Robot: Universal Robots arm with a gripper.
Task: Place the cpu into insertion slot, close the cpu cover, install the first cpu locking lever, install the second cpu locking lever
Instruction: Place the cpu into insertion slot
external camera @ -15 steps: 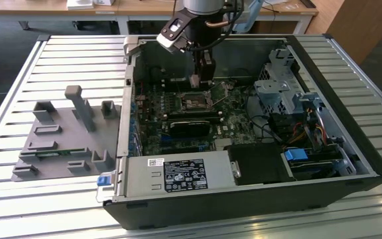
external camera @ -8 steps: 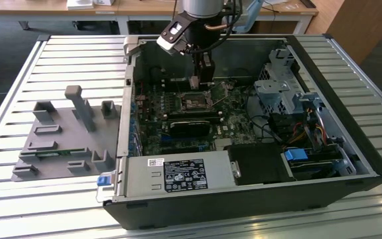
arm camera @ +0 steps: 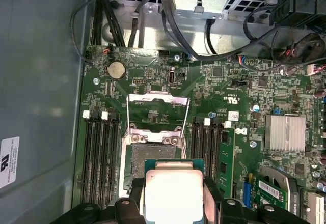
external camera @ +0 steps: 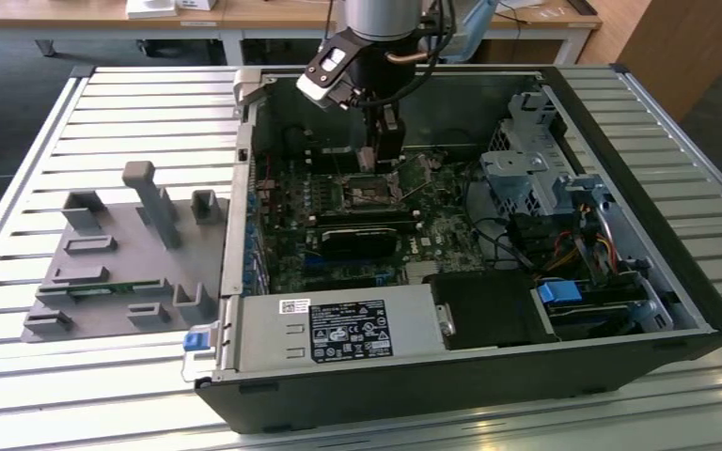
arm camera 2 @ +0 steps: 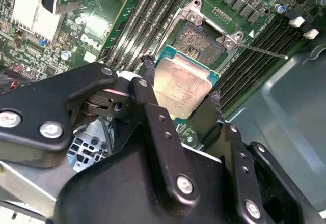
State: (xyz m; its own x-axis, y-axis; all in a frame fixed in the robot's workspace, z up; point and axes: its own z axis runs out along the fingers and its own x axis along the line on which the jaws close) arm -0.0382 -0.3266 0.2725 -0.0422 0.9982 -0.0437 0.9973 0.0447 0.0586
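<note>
Your exterior view looks down from well above over the whole open computer case (external camera: 462,385), your first wrist view faces squarely down on the motherboard (arm camera: 229,86), your second wrist view slants in nearer, both wrist views sharing the insertion slot (arm camera: 153,155) (arm camera 2: 201,40) and the cpu (arm camera: 173,193) (arm camera 2: 183,86).

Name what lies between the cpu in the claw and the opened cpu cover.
The insertion slot, its dark centre uncovered, sits between the cpu and the cpu cover in the first wrist view.

Insertion slot (arm camera: 153,151) lies open under my gripper (arm camera: 174,188) holding the cpu (arm camera: 173,201); in the exterior view, black card (external camera: 358,240) bars its six o'clock.
</note>
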